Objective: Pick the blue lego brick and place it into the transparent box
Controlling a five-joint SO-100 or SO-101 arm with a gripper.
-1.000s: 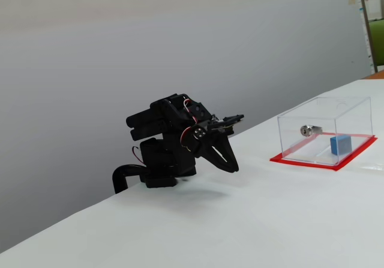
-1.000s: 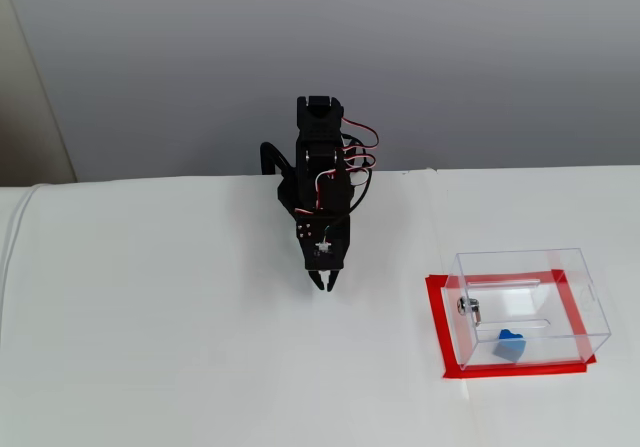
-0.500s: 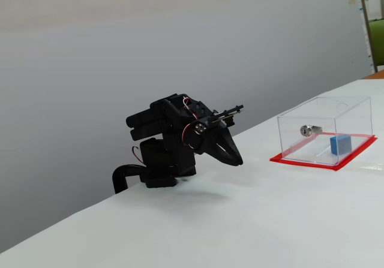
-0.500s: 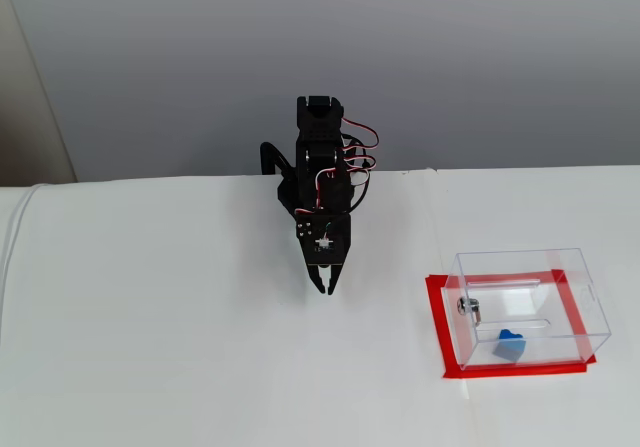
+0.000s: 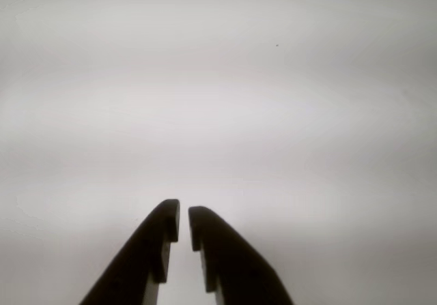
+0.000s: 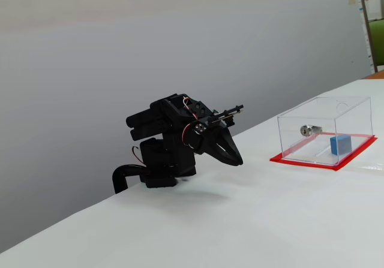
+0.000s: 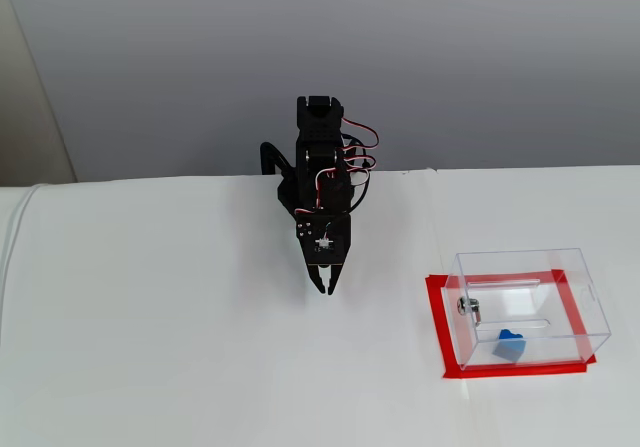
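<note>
The blue lego brick [image 6: 340, 144] [image 7: 509, 347] lies inside the transparent box [image 6: 354, 116] [image 7: 590, 312], near the silver lock [image 6: 310, 129] [image 7: 468, 307] and over the red base [image 6: 300, 160] [image 7: 436, 317]. My gripper [image 5: 183, 218] [image 6: 239, 160] [image 7: 325, 288] is folded low near the arm's base, well apart from the box, pointing down at the white table. Its two dark fingers [image 5: 160, 233] stand almost together with only a thin slit between them and nothing held.
The white table [image 7: 180, 347] spreads wide around the arm. A grey wall [image 7: 480, 67] runs behind it. The table's rear edge passes just behind the arm's base [image 6: 159, 169]. Shelving [image 6: 373, 22] shows at the far right in a fixed view.
Over the last second the gripper's fingers closed from a wider gap and the wrist tipped slightly forward. The brick and box have not moved.
</note>
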